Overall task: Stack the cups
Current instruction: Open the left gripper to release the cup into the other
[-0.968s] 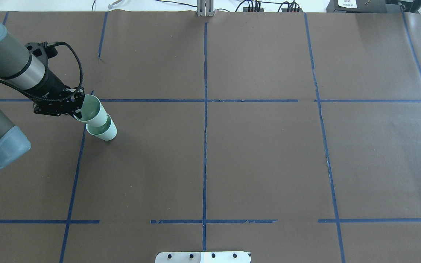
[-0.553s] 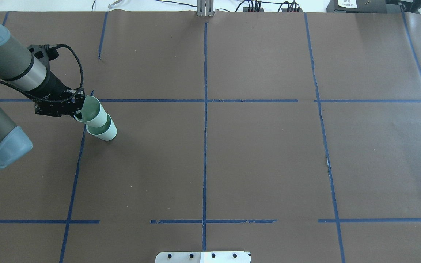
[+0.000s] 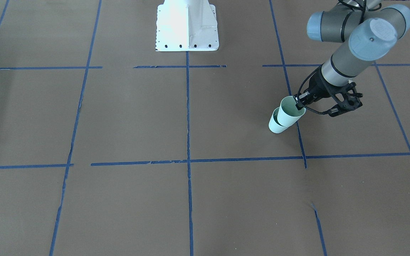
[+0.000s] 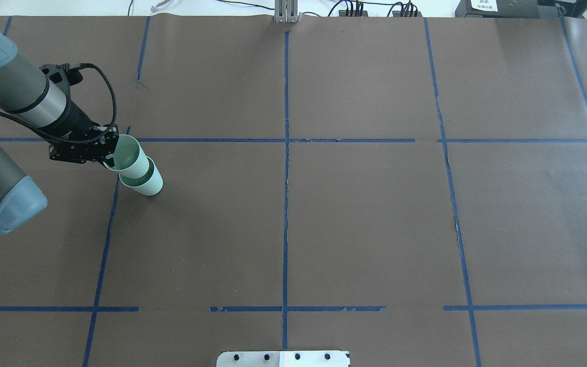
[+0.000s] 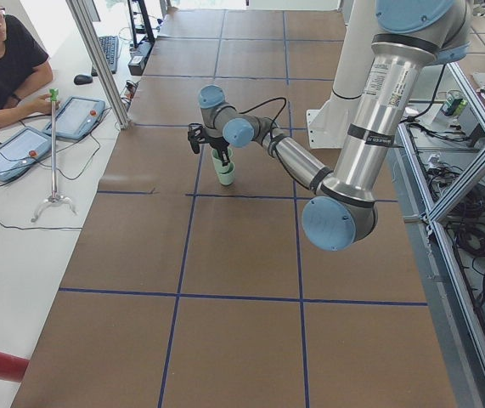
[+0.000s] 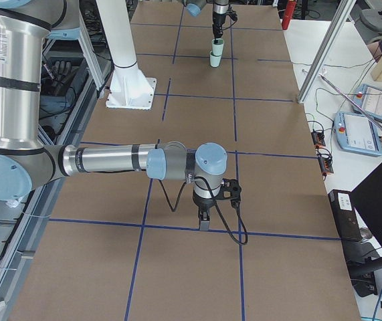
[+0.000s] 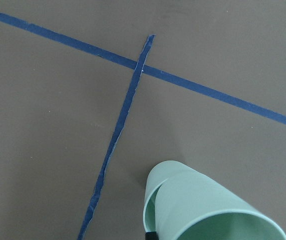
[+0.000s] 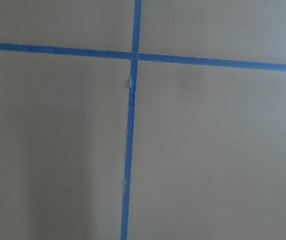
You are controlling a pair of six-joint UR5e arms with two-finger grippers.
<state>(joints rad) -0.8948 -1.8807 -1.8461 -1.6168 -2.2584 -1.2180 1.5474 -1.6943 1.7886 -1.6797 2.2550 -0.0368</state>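
There are two mint-green cups. The lower cup (image 4: 149,185) stands on the brown-papered table (image 4: 365,214) on the robot's left side, just beside a blue tape line (image 4: 104,244). The upper cup (image 4: 131,153) leans in its mouth, only partly nested. There are two arms. The left gripper (image 4: 110,156) is clamped on the upper cup's rim, on the side nearest the arm.

The overhead view looks into both cups and shows their darker green insides. The front-facing view instead shows the outer walls, upper cup (image 3: 291,114) overlapping lower cup (image 3: 274,125), and a gripper finger (image 3: 298,103) at the rim. The left wrist view shows both cups and a tape crossing.

The right gripper (image 6: 204,221) appears only in the exterior right view. It points down over the table, and I cannot tell whether it is open or closed. The exterior left view alone shows one seated operator (image 5: 0,55).
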